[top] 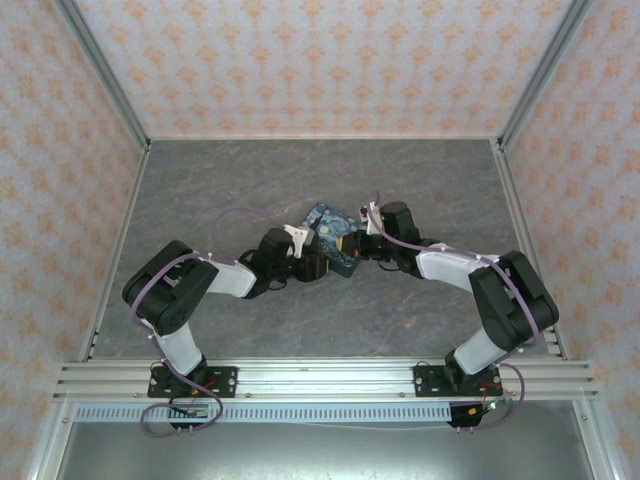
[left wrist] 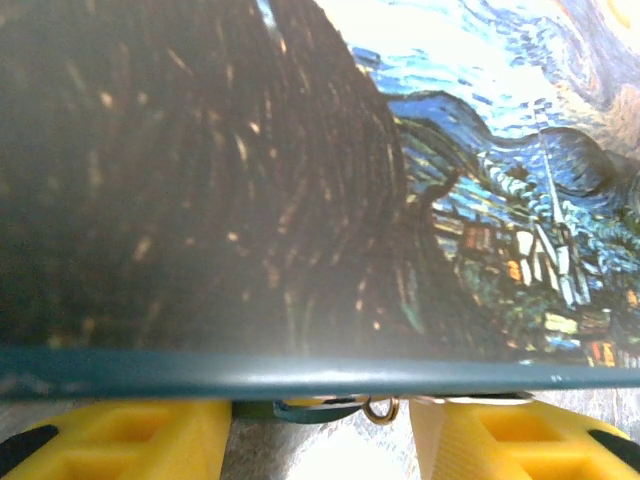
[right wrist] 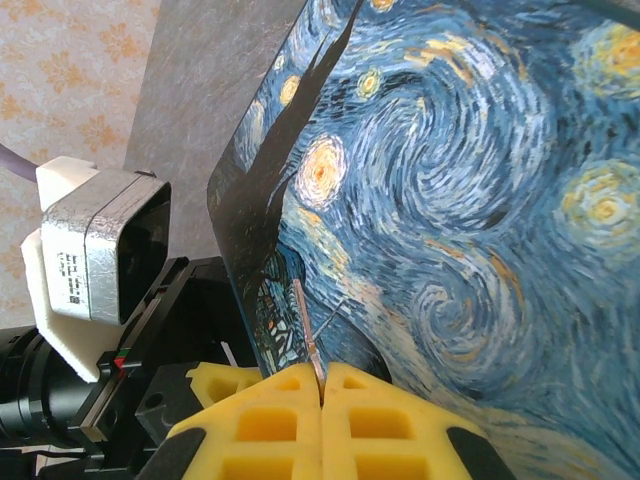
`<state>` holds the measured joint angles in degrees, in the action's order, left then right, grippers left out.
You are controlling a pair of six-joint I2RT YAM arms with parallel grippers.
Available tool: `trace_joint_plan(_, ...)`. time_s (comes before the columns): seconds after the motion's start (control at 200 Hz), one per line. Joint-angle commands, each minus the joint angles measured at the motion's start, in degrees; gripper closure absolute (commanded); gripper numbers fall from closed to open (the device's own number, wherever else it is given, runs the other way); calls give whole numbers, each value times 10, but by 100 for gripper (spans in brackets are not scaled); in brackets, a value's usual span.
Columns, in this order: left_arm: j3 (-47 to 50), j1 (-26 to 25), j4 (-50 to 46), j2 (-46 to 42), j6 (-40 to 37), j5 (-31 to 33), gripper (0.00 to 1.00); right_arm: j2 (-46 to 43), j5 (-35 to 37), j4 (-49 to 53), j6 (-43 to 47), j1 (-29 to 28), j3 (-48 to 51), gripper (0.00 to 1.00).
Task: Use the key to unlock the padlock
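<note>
Grey marbled table [top: 250, 180], orange-flowered wallpaper on the walls [top: 300, 60] all round, and both my arms meet in the middle at the painted box [top: 335, 238] with the blue-and-yellow swirls.

My left claw [left wrist: 320, 420] is parted, one yellow finger [left wrist: 120, 440] either side, and the box's dark edge runs straight across just ahead of the tips. In the gap between those fingers, tucked right under that edge, there's a small teal bit with a little metal ring [left wrist: 380, 409] beside it. That's the padlock [left wrist: 300, 409] as far as I can make out, since the box hides most of it and it's blurry. Can't tell whether either finger touches it.

My right claw [right wrist: 322, 385] is pressed together on the key [right wrist: 308, 330], a thin metal blade poking straight out from between the tips. It sits right up against the painted face of the box, which spreads ahead and to the right of the claw. To this claw's left is my other arm's wrist camera [right wrist: 100, 250], grey in a white mount.
</note>
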<state>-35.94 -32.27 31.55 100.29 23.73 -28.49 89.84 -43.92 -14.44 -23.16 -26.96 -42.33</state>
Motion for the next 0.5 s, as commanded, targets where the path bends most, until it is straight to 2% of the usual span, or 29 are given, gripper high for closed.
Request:
trace_joint_plan(0.0,-17,-12,-8,30,-8,-8,50,10,7,0,-7,-6,2,100)
trace_joint_plan(0.495,-35,-14,-34,42,6,25,61,10,7,-17,-17,-10,5,100)
